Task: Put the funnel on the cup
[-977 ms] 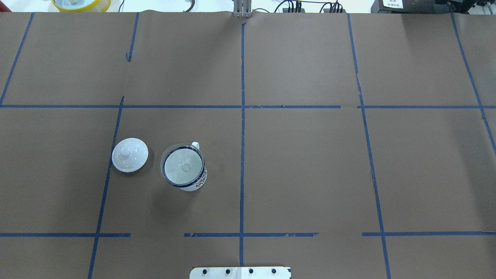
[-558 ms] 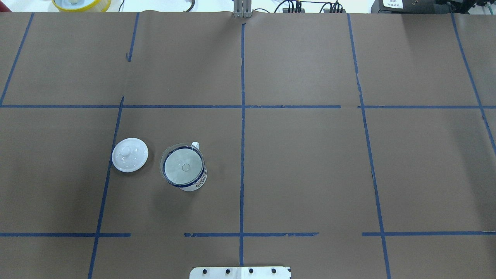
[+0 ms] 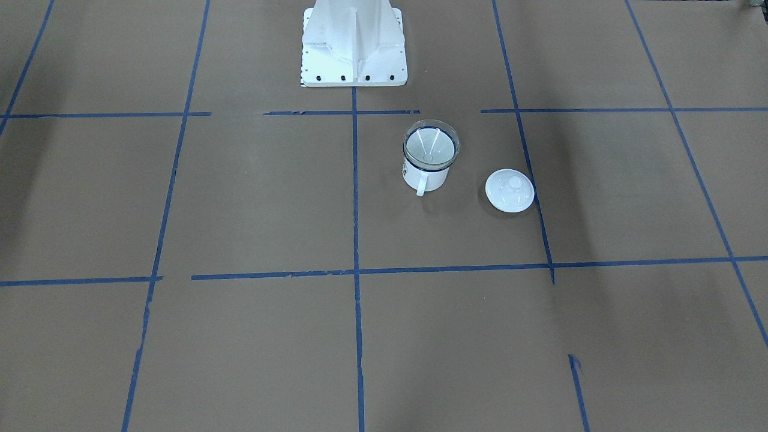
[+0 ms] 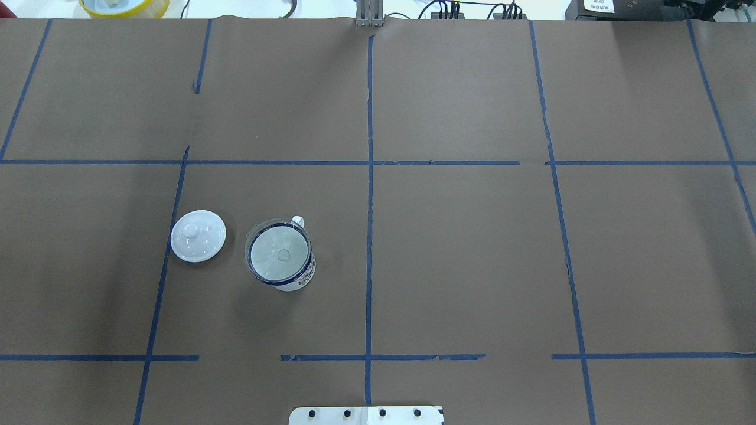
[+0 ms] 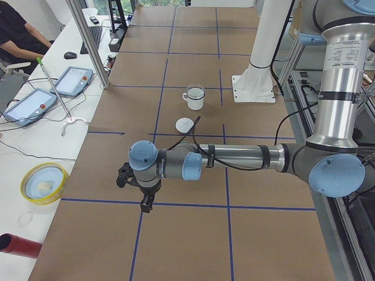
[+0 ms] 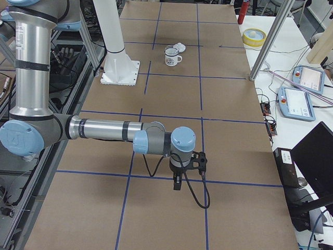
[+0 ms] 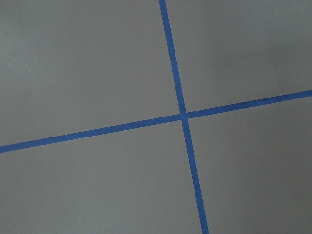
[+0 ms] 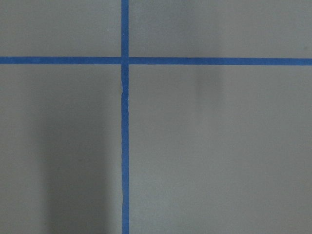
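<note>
You can see nothing has moved in the last second: the funnel (image 4: 273, 251) sits in the cup (image 4: 302, 277) beside the lid (image 4: 198, 235), while the left gripper (image 5: 144, 204) and right gripper (image 6: 177, 184) hang well away, both open, so the placing looks done.

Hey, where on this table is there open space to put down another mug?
The whole half right of the centre tape line is bare in the overhead view, as are the far squares beyond the cross line. The only crowding is the cup with the funnel seated in it and the lid beside it, apart.
</note>
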